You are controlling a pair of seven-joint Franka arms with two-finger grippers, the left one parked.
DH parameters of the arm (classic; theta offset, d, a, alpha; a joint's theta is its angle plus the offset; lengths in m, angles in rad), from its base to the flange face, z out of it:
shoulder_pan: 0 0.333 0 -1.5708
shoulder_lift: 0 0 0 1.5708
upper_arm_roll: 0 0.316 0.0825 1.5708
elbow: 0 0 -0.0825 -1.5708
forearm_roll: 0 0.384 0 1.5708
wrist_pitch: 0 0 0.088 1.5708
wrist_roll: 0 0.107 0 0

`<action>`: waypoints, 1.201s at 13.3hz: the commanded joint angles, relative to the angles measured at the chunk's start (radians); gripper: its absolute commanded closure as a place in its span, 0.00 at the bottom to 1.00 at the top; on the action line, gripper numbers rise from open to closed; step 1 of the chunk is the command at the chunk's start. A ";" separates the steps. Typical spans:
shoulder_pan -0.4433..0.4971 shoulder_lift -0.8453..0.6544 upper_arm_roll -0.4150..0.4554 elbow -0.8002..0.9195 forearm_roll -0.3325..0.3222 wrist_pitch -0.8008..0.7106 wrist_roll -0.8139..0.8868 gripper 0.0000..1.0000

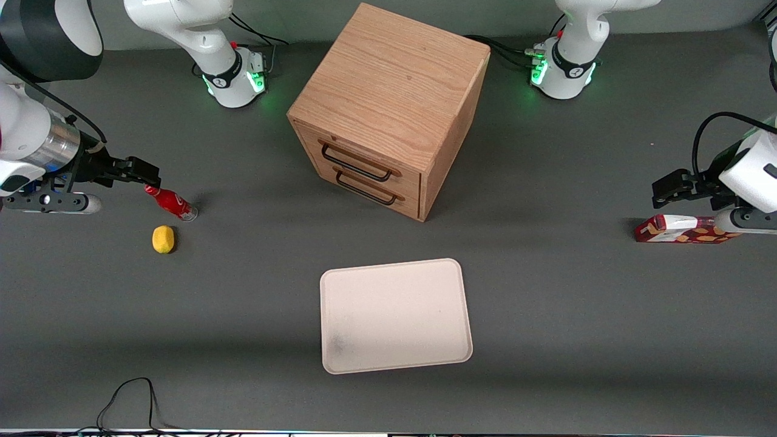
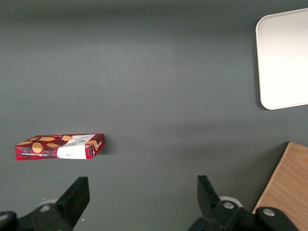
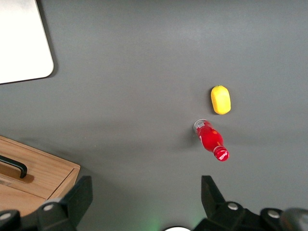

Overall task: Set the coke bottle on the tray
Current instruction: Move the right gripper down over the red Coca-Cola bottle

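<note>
Here, tool (image 1: pixel 149 176) open above coke bottle (image 1: pixel 172 203) — cap hidden.

The dark grey counter (image 1: pixel 546 303) carries a wooden drawer box (image 1: pixel 388 109) at its middle. Nearer the front camera lies the cream tray (image 1: pixel 394 315), flat and bare. Toward the working arm's end lies the coke bottle (image 1: pixel 172 203), with a lemon (image 1: pixel 162 239) just beside it, slightly nearer the camera. The claw (image 1: pixel 145 173) hangs above the bottle's cap. A red snack box (image 1: pixel 683 229) lies toward the parked arm's end.
</note>
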 commanded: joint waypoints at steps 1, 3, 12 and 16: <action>0.011 0.012 -0.004 0.042 -0.010 -0.037 0.026 0.00; 0.002 0.033 -0.005 0.074 -0.007 -0.057 0.012 0.00; 0.008 0.002 -0.131 0.048 -0.089 -0.135 -0.228 0.00; 0.013 -0.014 -0.188 0.045 -0.094 -0.136 -0.258 0.00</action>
